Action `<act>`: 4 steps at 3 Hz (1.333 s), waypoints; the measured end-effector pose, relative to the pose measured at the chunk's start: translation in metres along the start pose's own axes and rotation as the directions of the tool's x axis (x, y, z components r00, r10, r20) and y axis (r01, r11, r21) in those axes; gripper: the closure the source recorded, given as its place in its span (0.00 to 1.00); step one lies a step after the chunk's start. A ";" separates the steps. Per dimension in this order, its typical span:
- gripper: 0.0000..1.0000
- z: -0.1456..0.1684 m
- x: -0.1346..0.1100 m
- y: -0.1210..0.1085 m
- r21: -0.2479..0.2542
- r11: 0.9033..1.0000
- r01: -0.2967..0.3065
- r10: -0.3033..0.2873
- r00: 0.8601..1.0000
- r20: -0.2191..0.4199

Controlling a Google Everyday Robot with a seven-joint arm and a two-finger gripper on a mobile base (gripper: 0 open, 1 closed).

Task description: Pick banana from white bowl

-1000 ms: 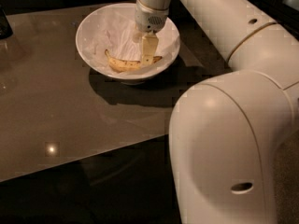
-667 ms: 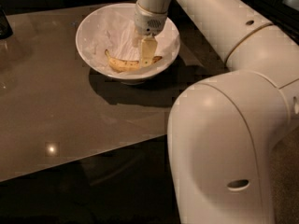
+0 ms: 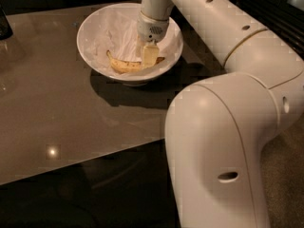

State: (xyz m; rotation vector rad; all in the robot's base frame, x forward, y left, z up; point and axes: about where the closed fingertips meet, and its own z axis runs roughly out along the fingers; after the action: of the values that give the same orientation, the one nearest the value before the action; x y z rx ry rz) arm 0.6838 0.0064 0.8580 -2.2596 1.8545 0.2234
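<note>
The white bowl stands on the table at the upper middle of the camera view, lined with crumpled white paper. The banana is small, curved and yellow with brown speckles, and lies along the bowl's near side. My gripper reaches down into the bowl from the upper right and sits right at the banana's right half, covering part of it. The banana's left tip and right tip show on either side of the gripper.
The bowl rests on a glossy brown table whose near edge runs across the lower left. A dark object stands at the far left edge. My large white arm fills the right side of the view.
My gripper has sunk a little lower into the bowl, closer onto the banana. The banana and bowl have not moved.
</note>
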 end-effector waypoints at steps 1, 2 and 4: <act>0.49 0.014 0.006 -0.004 -0.024 1.000 -0.016 0.016 1.000 0.008; 0.48 0.018 0.008 -0.006 -0.034 0.999 -0.021 0.022 1.000 0.011; 0.90 0.017 0.009 -0.011 -0.026 0.999 -0.025 0.025 1.000 0.010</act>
State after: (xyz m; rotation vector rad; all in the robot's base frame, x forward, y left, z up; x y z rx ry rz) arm 0.6962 0.0044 0.8399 -2.2489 1.8865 0.2638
